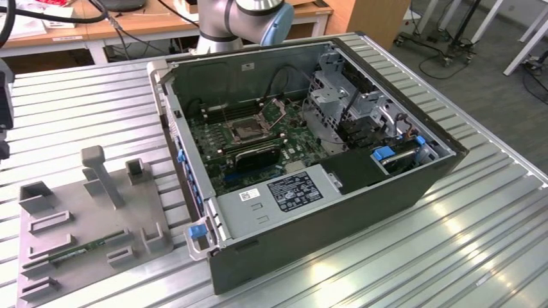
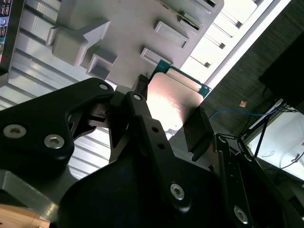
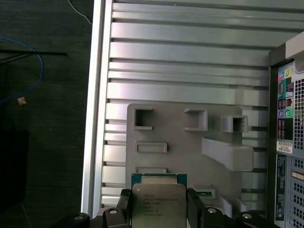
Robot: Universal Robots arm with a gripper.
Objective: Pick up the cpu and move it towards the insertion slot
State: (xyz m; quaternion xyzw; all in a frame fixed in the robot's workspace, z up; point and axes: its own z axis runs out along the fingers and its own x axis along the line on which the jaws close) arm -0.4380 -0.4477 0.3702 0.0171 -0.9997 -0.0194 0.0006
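Gripping the small flat square cpu (image 3: 159, 205) by two opposite edges of its silvery metal top, my black fingers (image 3: 194, 209) hold it above the grey plastic fixture tray (image 3: 180, 142); I judge it light, stiff, slippery, fragile underneath.

The silver-framed square dark socket (image 1: 246, 133) lies open from above inside the black steel computer case (image 1: 342, 212). Black looping cables (image 1: 276, 78) and a grey perforated-metal drive cage (image 1: 330, 96) crowd beside it, seemingly clear of it.
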